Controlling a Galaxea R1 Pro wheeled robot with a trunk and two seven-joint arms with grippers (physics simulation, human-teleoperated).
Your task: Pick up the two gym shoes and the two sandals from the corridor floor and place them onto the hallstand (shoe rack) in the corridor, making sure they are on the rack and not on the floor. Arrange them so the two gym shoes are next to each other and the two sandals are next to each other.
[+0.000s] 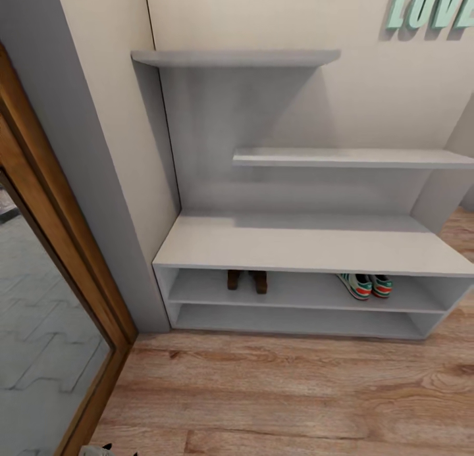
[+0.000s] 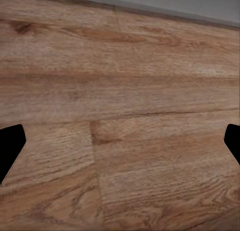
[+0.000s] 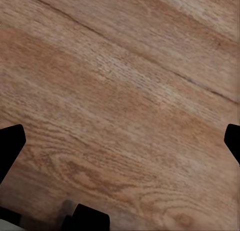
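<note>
On the upper open shelf of the hallstand (image 1: 309, 245), the two sandals (image 1: 247, 280) stood together at left and the two gym shoes (image 1: 366, 285) together at right, heels outward. Both grippers, left gripper (image 2: 120, 146) and right gripper (image 3: 120, 146), hung with fingers apart over the corridor floor (image 1: 296, 390), holding nothing.

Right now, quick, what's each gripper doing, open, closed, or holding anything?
Left gripper: open, fingertips wide apart, nothing between them, only the corridor floor beneath.
Right gripper: open, fingertips wide apart, holding nothing.
</note>
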